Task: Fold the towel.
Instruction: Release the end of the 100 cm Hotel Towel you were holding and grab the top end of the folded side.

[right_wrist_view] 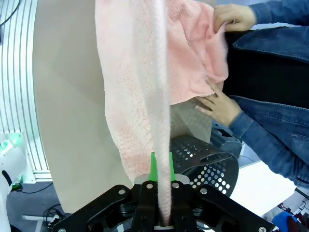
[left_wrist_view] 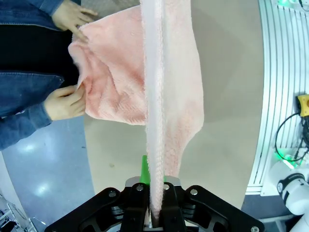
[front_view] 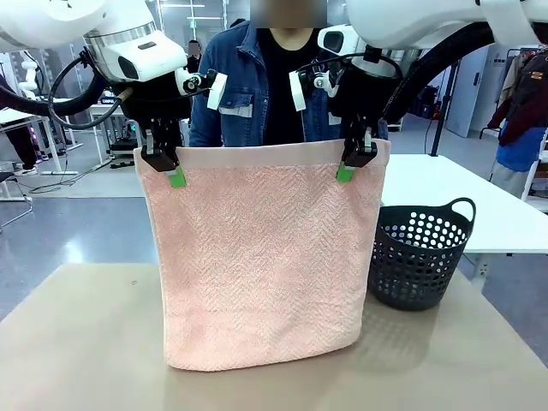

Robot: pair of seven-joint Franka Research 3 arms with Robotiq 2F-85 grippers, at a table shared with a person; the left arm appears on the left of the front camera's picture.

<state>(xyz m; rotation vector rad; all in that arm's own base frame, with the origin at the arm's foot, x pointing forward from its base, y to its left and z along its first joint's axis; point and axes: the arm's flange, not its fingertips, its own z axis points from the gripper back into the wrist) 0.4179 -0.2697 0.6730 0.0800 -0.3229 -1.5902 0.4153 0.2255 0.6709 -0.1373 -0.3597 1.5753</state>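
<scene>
Towel (front_view: 261,265) hanging, left pincer (front_view: 169,169) and right pincer (front_view: 351,166) clenched on its top hem, basket (front_view: 419,257) near

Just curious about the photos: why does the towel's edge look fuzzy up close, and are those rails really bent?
Left wrist view: the towel hem sits close to the lens, so it blurs; the rails bow from the wide-angle lens. Right wrist view: same soft hem, same bowed rails. Front view: sharp, evenly lit, weave clear.

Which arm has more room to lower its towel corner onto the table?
Left, probably: the left gripper holds the towel over bare table, while the basket stands near the right gripper.
</scene>
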